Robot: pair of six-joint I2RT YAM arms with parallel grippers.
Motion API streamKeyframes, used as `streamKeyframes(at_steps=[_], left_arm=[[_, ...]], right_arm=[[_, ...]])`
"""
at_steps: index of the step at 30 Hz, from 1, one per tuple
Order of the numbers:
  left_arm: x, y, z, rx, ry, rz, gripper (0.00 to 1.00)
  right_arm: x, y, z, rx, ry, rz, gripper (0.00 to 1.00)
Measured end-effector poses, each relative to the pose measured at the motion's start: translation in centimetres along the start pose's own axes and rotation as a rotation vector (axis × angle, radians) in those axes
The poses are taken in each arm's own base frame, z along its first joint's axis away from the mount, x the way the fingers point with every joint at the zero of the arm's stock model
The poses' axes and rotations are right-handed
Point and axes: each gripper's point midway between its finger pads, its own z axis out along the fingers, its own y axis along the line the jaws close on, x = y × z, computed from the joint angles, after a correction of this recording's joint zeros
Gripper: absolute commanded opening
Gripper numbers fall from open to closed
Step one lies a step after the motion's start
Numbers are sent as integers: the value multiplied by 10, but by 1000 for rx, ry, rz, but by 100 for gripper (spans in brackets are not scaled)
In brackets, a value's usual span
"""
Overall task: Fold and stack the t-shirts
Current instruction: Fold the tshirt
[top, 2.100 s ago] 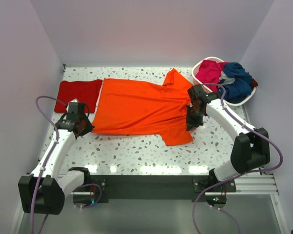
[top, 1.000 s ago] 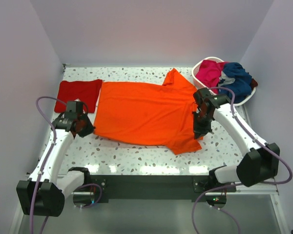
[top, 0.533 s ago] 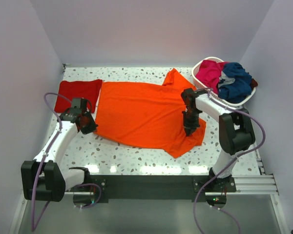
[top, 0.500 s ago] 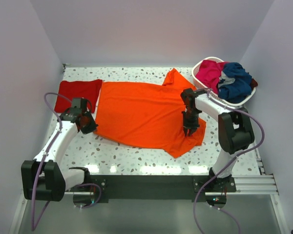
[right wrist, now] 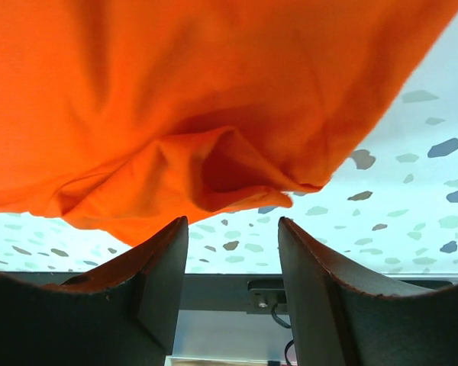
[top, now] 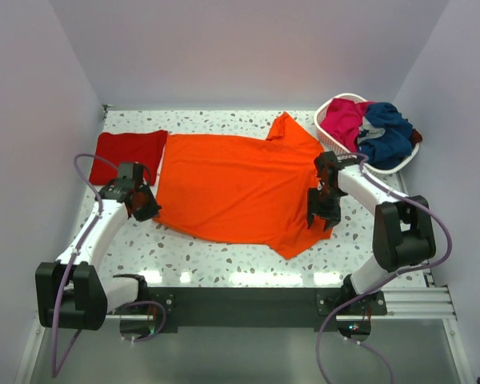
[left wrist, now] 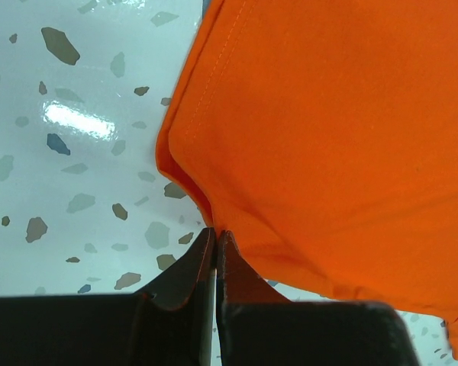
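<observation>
Speckled white table (top: 224, 258): bright orange cloth t-shirt (top: 232, 184) spread across centre. Left gripper (left wrist: 215, 235) clamped on its left hem corner; right gripper (right wrist: 233, 223) jaws parted, holding nothing. Folded dark red t-shirt (top: 128, 149) at far-left corner.

Speckled table (top: 224, 256), white basket (top: 328, 138) (far right)

Brightly and evenly lit from above, with white glare streaks along the near desk (top: 248, 277) edge, faint soft shadows, mostly sharp focus.

orange t-shirt (left wrist: 328, 137): matt cloth (stitched hem) | table (left wrist: 76, 168): glossy, speckled | basket (top: 326, 136): plastic
</observation>
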Motion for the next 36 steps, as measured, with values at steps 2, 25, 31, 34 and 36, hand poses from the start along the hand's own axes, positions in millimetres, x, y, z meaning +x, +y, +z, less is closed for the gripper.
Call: streamKeyframes(at_steps=[2,25,31,34,36], left_arm=[[2,1,1,-1,4,0,0],[2,0,-1,6,2,0,0],[1,-1,-3,11,-7,0,0],[1,-1,-4,15,-12,0,0],[3,1,-4,15,-12,0,0]], right_arm=[[0,-7,3,-17,5,30,55],[6,-19,32,-66,52,55,53],[9,-21,31,-58,61,52,44],[11,-22,29,-53,65,50,30],[13,-23,26,-52,62,50,29]])
